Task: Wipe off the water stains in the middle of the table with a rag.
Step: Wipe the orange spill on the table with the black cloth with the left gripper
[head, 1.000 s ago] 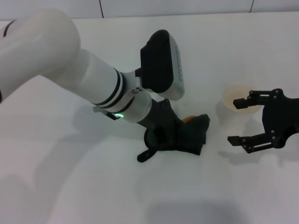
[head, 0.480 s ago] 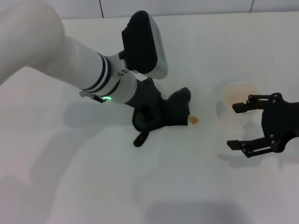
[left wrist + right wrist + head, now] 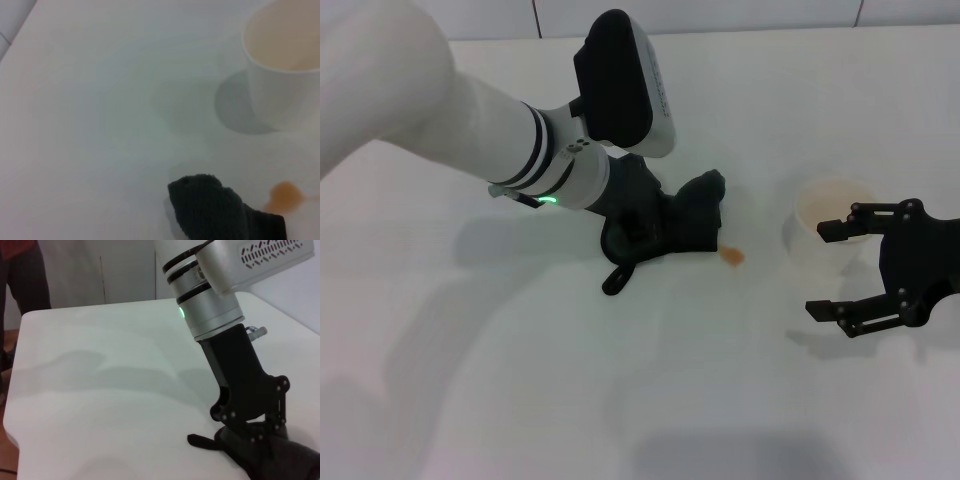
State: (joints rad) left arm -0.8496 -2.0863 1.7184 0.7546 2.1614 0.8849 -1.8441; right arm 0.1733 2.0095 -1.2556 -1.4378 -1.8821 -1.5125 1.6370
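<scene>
Taking the cup as the landmark: nearest the robot, the right gripper hangs just on the near side of the cup, its black fingers spread wide with nothing between them, the upper one reaching over the cup's rim.

To the left of the cup, apart from it, lie the water stains, a small orange-brown blotch on the white table. In the left wrist view the blotch sits just beside the edge of the rag, with the cup beyond it.

Further left of the cup, the rag is bunched dark on the table, its loop tag trailing out on the near side. The left gripper presses down into the rag and is clamped on it; the right wrist view shows its black body sunk into the cloth.
</scene>
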